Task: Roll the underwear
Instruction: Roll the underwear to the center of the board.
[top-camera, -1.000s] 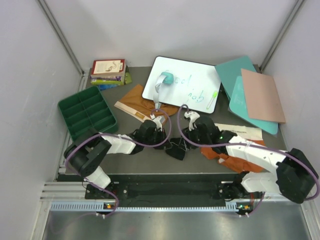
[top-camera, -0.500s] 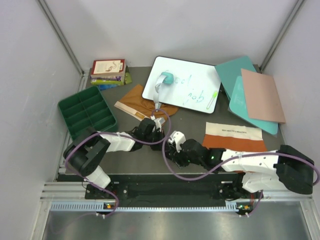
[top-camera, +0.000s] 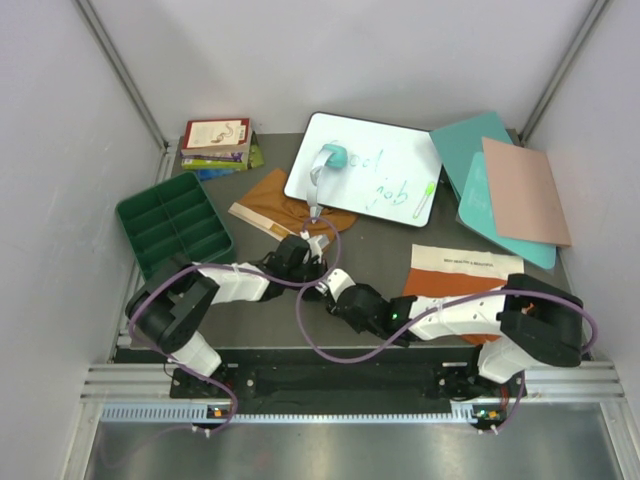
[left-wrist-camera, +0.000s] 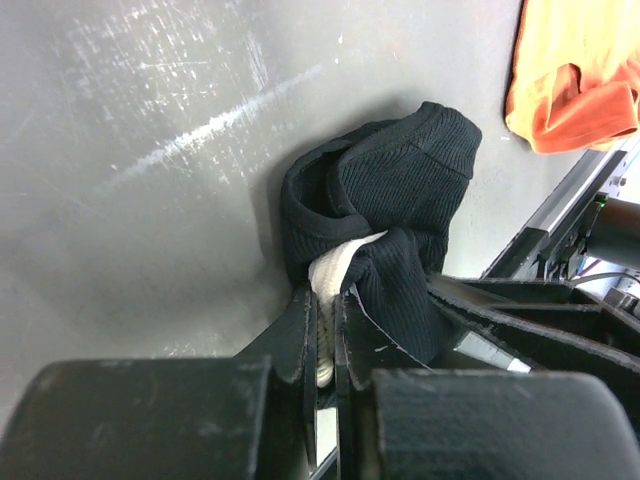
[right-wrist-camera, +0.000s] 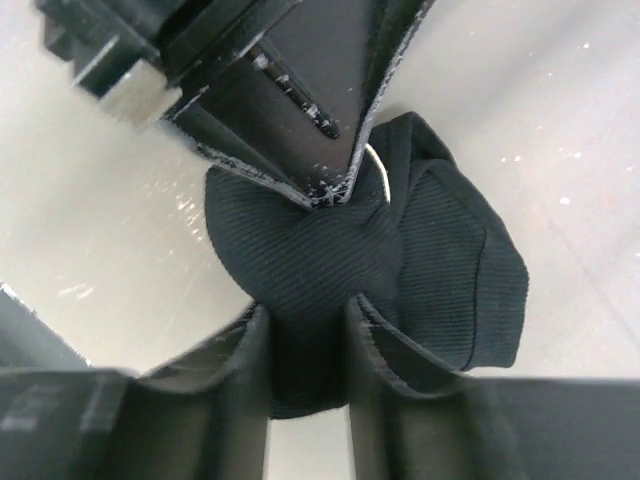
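Left end effector (left-wrist-camera: 325, 300): I am seeing its two fingers pressed together on the white waistband of the black ribbed cloth briefs (left-wrist-camera: 390, 190), low against the grey tabletop (left-wrist-camera: 150, 200).
Right end effector (right-wrist-camera: 305, 320): I am seeing it facing the left one from the opposite side. Its fingers are clamping a fold of the bunched black cloth, and their tips are sitting just beside the left fingers.
Black briefs: I am finding them bunched in a small heap at the near middle of the tabletop, between both end effectors.
Rust-orange cloth briefs (top-camera: 450, 285): I am seeing them lying flat to the right, cream waistband on the far side. The right arm is partly covering them.
Mustard-tan cloth briefs (top-camera: 280, 205): I am seeing them lying farther back, their far edge sitting under the white rectangular whiteboard (top-camera: 365, 165).
Green plastic compartment tray (top-camera: 175, 225): I am seeing it sitting at the left, well apart from the heap.
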